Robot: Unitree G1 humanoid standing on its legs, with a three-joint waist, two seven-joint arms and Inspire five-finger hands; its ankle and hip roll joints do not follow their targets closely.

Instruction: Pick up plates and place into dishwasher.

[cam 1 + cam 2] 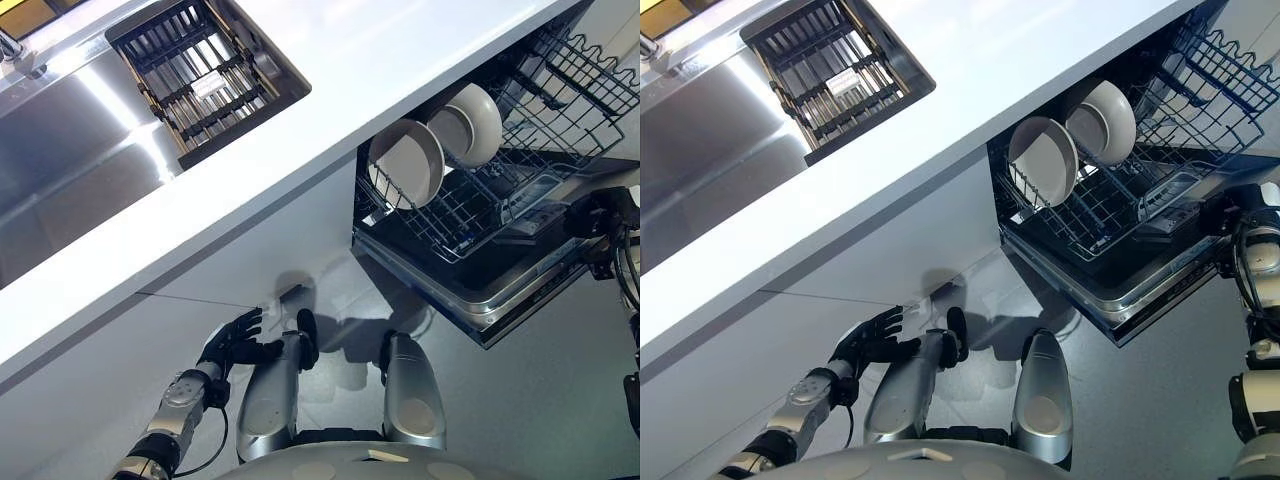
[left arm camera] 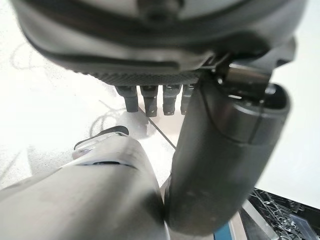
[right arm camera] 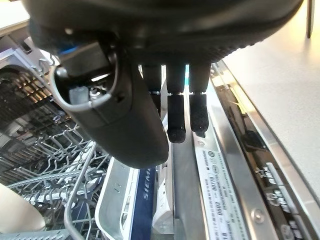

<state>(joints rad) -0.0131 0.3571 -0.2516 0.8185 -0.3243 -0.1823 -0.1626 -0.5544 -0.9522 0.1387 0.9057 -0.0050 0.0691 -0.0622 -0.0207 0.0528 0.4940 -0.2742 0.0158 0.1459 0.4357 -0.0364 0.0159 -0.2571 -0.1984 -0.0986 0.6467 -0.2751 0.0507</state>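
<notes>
Small-print label (image 3: 214, 167) on dishwasher door rim (image 3: 240, 165), digits too tiny to make out; cut-off lettering (image 3: 148, 186) beside it, unreadable.

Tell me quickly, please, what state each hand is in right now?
Left hand: open, empty, low beside the cabinet.
Right hand: closed, empty, over the dishwasher door.

rear plate (image 1: 468, 122) partly hidden behind front plate (image 1: 408, 162); sink (image 1: 60, 160) cut off.
</notes>
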